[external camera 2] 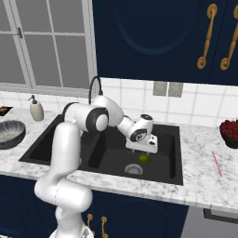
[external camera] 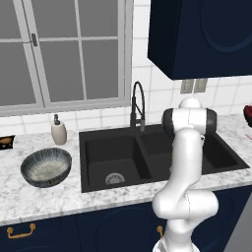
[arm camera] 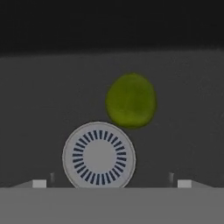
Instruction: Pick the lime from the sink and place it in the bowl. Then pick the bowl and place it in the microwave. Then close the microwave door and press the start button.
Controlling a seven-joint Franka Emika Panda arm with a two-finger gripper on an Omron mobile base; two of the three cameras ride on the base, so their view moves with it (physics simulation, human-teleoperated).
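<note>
Hand view looked down into the sink [arm camera: 183, 109], where the lime [arm camera: 131, 100] lay on the basin floor just beside the steel drain [arm camera: 99, 154], touching or nearly touching its rim on the far side. My two fingertips [arm camera: 39, 183] stood wide apart at the bottom of that view with nothing between them, so my end effector [external camera 2: 145, 148] was open and empty.

From the right base view I hung low in the sink's right basin, with the lime [external camera 2: 143, 158] below and ahead of my end effector and a small gap between us. The bowl [external camera: 46, 167] sat on the tabletop [external camera: 44, 197] left of the sink, near its front edge, well apart from the lime, and held nothing I could see. A soap bottle [external camera: 59, 130] stood behind it by the wall.

I judged the task barely begun: the lime was not yet grasped. Left were gripping it, carrying it over the divider to the bowl, moving the bowl to the microwave, closing the door and pressing start.
</note>
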